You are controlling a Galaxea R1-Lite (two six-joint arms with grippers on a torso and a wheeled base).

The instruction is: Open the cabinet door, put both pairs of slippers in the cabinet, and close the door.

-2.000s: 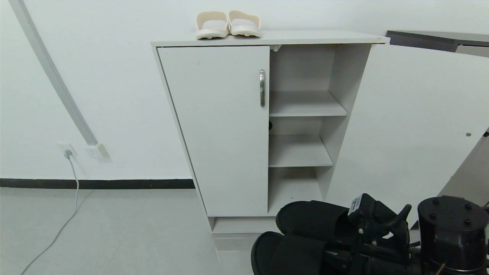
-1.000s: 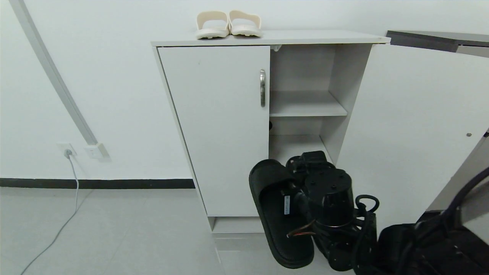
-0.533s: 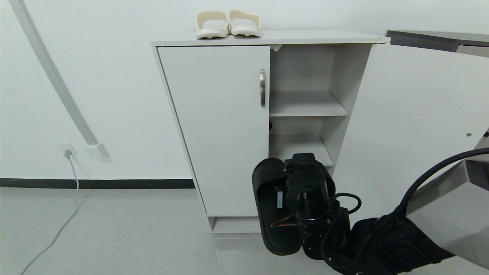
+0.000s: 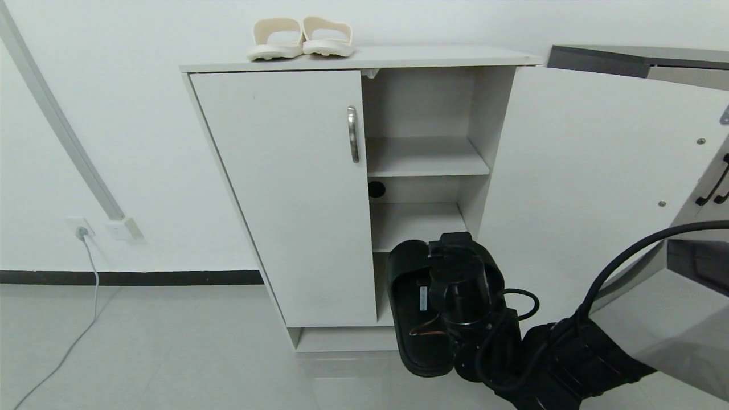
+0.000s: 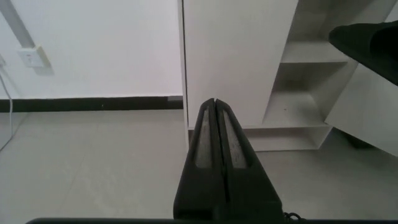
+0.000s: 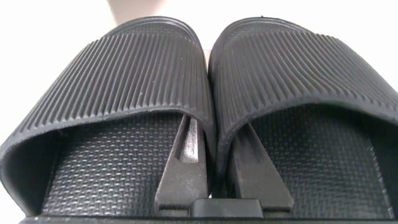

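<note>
black slippers (image 4: 413, 310): held roughly level, just in front of the cabinet's lowest compartment, below the lower shelf.
right gripper (image 6: 214, 124): clamped on the black slippers, one finger under each strap, pinching the two inner walls together.
left gripper (image 5: 214, 106): fingers pressed together, holding nothing, hanging above the floor in front of the cabinet.
cabinet (image 4: 353, 58): stands against the wall; left door (image 4: 285, 199) shut, with its handle (image 4: 353, 134) at the inner edge.
right door (image 4: 581, 188): swung wide open, showing two shelves.
cream slippers (image 4: 302, 37): sit side by side on the cabinet top, near its left end.
change over two seconds: pointed left at first, then swung round to point toes at the cabinet.
change over the last half second: overlapped the left door's edge then; now sit right of that edge, before the open side.
camera: has shifted, so the whole head picture sits further left; no move of the cabinet itself.
</note>
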